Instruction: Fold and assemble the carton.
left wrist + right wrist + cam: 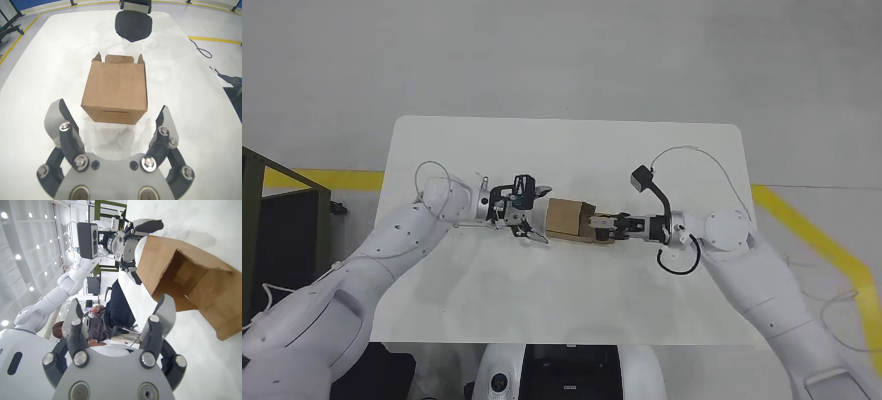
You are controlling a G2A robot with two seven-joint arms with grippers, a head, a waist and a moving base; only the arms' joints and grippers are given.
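A brown carton (570,219) lies on its side at the middle of the white table (662,300). Its closed end, with a tuck slot, faces my left gripper (539,213). In the left wrist view that gripper (112,110) is open, its fingers apart on either side of the carton (115,87) and just short of it. The carton's open end (189,275), flaps standing out, faces my right gripper (121,300), which is open and turned sideways. One right finger (166,306) is close by the lower flap; I cannot tell whether it touches. The right gripper (604,232) sits right at the carton.
The table has bare room in front of and behind the carton. A dark green frame (254,200) stands off the table's left side. Yellow floor tape (802,225) runs by the right edge. A dark part of the other arm (133,26) hangs beyond the carton.
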